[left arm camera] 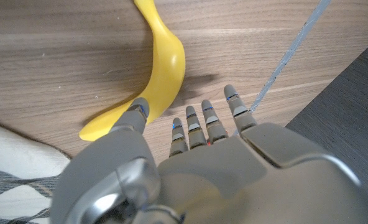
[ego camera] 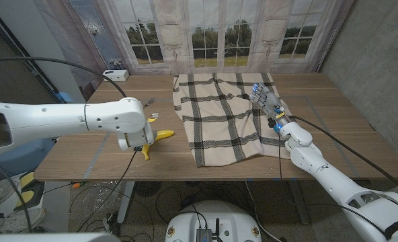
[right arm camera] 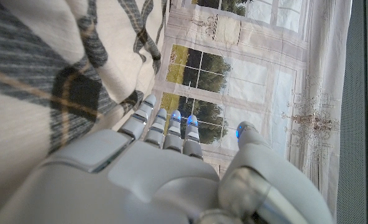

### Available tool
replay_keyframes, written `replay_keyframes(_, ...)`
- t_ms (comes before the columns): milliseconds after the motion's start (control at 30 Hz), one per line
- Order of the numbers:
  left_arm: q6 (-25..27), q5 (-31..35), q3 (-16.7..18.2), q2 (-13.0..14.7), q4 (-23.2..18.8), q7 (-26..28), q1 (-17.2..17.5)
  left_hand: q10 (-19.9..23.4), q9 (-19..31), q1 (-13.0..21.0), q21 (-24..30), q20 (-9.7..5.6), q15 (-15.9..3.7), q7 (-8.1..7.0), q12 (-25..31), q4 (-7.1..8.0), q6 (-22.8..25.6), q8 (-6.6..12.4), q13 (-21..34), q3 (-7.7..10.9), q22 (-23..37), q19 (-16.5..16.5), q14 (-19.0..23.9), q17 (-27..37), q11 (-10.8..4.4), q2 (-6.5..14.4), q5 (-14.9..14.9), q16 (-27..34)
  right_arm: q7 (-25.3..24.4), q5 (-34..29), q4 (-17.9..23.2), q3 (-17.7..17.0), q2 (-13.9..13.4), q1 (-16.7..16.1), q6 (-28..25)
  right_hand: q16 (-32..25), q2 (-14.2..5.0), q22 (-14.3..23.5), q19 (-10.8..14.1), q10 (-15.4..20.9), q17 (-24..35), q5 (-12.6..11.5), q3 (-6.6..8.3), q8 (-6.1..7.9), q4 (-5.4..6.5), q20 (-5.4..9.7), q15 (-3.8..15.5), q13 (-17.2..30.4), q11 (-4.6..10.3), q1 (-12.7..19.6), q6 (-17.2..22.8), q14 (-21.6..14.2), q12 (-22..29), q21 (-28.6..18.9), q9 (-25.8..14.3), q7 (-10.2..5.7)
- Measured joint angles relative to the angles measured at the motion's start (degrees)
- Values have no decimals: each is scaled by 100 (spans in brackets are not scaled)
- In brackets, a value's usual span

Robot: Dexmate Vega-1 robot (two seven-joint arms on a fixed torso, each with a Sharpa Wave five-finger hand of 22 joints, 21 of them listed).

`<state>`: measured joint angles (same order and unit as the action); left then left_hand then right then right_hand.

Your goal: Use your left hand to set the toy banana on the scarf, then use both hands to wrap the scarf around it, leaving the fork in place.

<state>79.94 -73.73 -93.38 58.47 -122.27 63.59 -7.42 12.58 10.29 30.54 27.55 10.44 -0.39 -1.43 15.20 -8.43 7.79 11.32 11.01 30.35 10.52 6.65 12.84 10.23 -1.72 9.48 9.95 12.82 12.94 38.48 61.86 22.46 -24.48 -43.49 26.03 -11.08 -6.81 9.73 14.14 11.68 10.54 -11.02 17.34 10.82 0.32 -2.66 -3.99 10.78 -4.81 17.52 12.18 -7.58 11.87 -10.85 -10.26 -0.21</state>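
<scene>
The yellow toy banana [ego camera: 161,136] lies on the wood just left of the cream plaid scarf [ego camera: 219,114]. My left hand [ego camera: 134,142] hovers over the banana's middle. In the left wrist view its fingers [left arm camera: 216,124] are spread above the banana [left arm camera: 166,73], the thumb tip at the fruit's edge, nothing gripped. My right hand [ego camera: 267,102] stands at the scarf's right edge with fingers apart and empty; the right wrist view shows this hand [right arm camera: 165,174] next to the scarf's folds [right arm camera: 47,62]. A small grey item, probably the fork [ego camera: 149,103], lies behind my left forearm, partly hidden.
A small white box [ego camera: 115,74] sits at the table's back left corner. Grey tape strips [ego camera: 98,158] cross the wooden table [ego camera: 333,114]. A curtain printed with windows [ego camera: 219,33] hangs behind the table. The table's front edge runs just below the banana.
</scene>
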Motion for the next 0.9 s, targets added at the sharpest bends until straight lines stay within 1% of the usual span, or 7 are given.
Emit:
replay_keyframes(167, 1, 29, -146, -137, 186, -197, -127, 330, 0, 119, 22, 7, -42, 52, 52, 24, 317, 85, 9, 143, 0, 100, 290, 5, 1, 83, 0, 55, -51, -20, -15, 4, 12, 5, -28, 0, 0, 0, 0, 0, 0, 0, 0, 0, 0, 0, 31, 0, 0, 0, 0, -31, 0, 0, 0, 0)
replay_keyframes(367, 5, 105, -364, -331, 442, -354, -320, 1346, 25, 422, 200, -62, -208, 227, 320, 219, 1299, 281, 35, 604, 51, 558, 1237, 109, -41, 225, 70, 347, -94, -24, -18, 4, 19, 4, -35, 0, 0, 0, 0, 0, 0, 0, 0, 0, 0, 0, 31, 0, 0, 0, 0, -31, 0, 0, 0, 0)
replay_keyframes(533, 6, 91, -502, -447, 585, -369, -439, 2389, 29, 662, 421, -282, -264, 289, 647, 382, 2378, 496, 134, 901, 83, 925, 2192, 278, -89, 109, 82, 810, -121, -26, -32, 4, 27, 0, -43, 0, -31, 0, 0, 31, 0, 0, 0, 0, 0, 0, 31, 0, -31, -31, 0, -31, 0, 0, 0, 0)
replay_keyframes(633, 5, 68, -589, -518, 672, -352, -498, 2940, 78, 824, 631, -470, -337, 587, 937, 474, 2800, 509, 254, 1075, 111, 1209, 2879, 482, 48, -52, 67, 1240, -134, -26, -45, 4, 31, 0, -46, 0, -31, 0, 0, 30, 0, 0, 0, 0, 0, 0, 31, 0, -31, -31, -1, -31, 0, 0, 0, 0)
replay_keyframes(700, 5, 45, -666, -577, 737, -289, -537, 3148, 117, 899, 753, -534, -389, 653, 1098, 498, 2929, 509, 329, 1099, 132, 1353, 3197, 643, 151, -128, 66, 1498, -137, -27, -66, 4, 37, 2, -47, 0, -31, 0, 0, 30, -1, 0, 0, 0, 0, 0, 31, 0, -31, -31, -1, -30, 0, 0, 0, 0)
replay_keyframes(767, 5, 40, -702, -601, 758, -234, -554, 3247, 123, 920, 811, -575, -445, 653, 1209, 499, 2930, 657, 403, 1099, 136, 1393, 3311, 759, 196, -148, 66, 1635, -139, -29, -88, 4, 44, 14, -48, 0, -31, 0, 0, 30, -1, -1, 0, 0, 0, 0, 31, 0, -31, -31, -1, -30, 0, 0, 0, 0)
replay_keyframes(900, 6, 99, -740, -615, 767, -147, -603, 3274, 197, 943, 855, -584, -480, 653, 1312, 524, 2931, 741, 493, 1073, 136, 1402, 3370, 891, 183, -171, 37, 1723, -139, -33, -142, 4, 66, 49, -49, 0, -31, 0, 0, 30, -1, -1, 0, 0, 0, 0, 31, 0, -31, -31, -1, -30, 0, 0, 0, 0)
